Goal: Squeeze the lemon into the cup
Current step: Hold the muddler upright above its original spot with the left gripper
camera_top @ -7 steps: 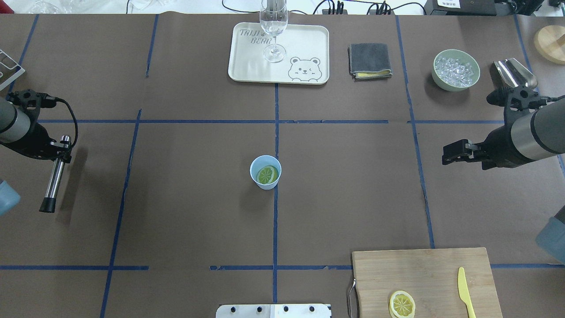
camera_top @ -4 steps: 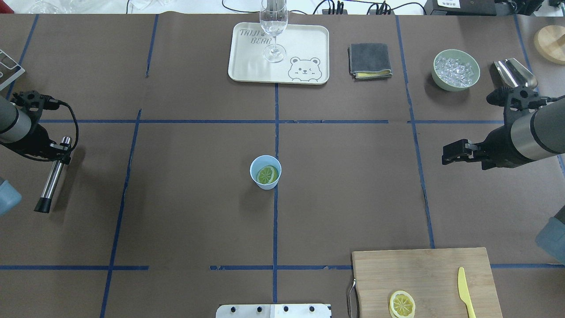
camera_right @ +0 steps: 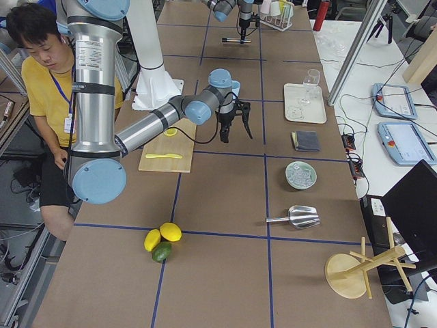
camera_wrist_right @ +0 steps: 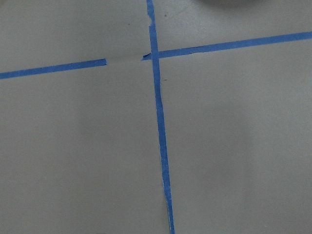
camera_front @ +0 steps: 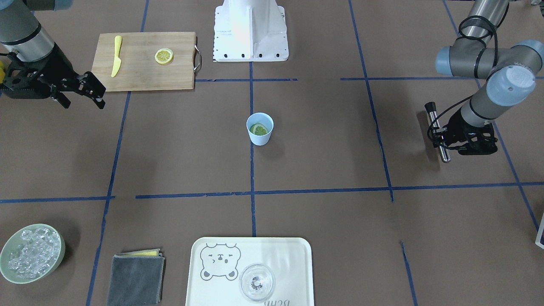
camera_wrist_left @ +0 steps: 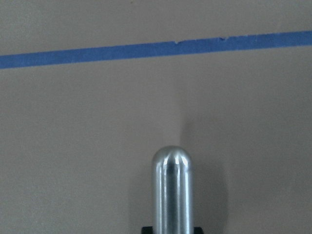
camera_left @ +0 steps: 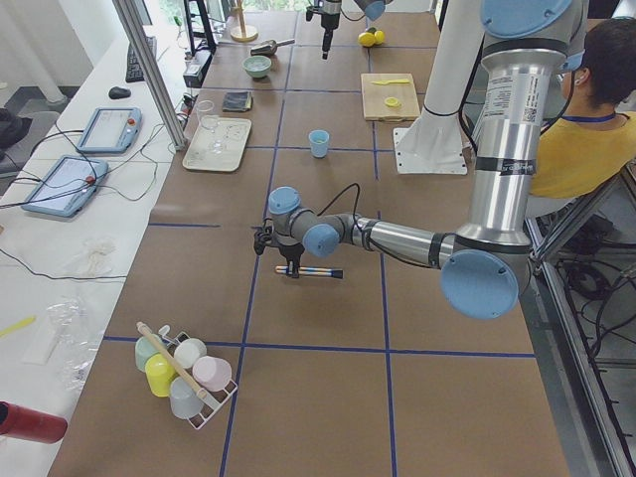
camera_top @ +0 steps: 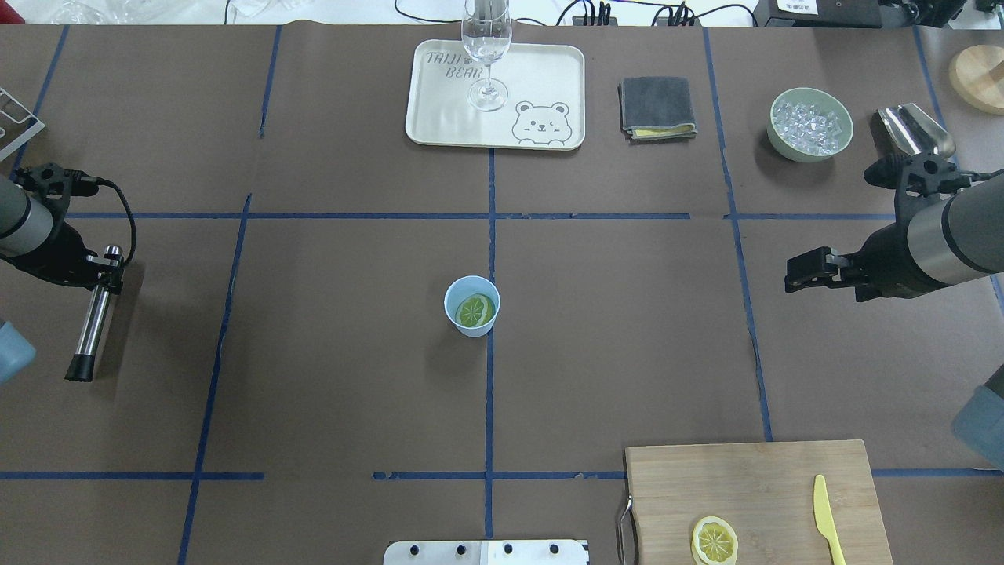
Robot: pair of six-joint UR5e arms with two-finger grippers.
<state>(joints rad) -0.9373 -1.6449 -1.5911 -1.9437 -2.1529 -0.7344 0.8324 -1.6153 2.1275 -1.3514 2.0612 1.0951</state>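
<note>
Shifted slightly, the left gripper (camera_top: pixel 106 273) pinches a steel rod (camera_top: pixel 92 322); the right gripper (camera_front: pixel 84 98) hangs spread, lime (camera_top: pixel 475 311) in cup (camera_top: pixel 452 306).

A pale tray (camera_top: pixel 439 118) with a bear drawing lies at the middle of the far edge of the table (camera_top: pixel 314 353). A clear stemmed glass (camera_top: pixel 486 39) stands upright on it. Beside the tray lies a folded grey cloth (camera_top: pixel 657 106). Further toward the far right corner are a green bowl of ice (camera_top: pixel 810 124) and a metal scoop (camera_top: pixel 914 129). At the near edge, a wooden cutting board (camera_top: pixel 745 486) carries a thin lemon slice (camera_top: pixel 714 541) and a yellow knife (camera_top: pixel 823 518), lying apart. Near the left edge is a steel rod (camera_top: pixel 92 322) with a black end.
</note>
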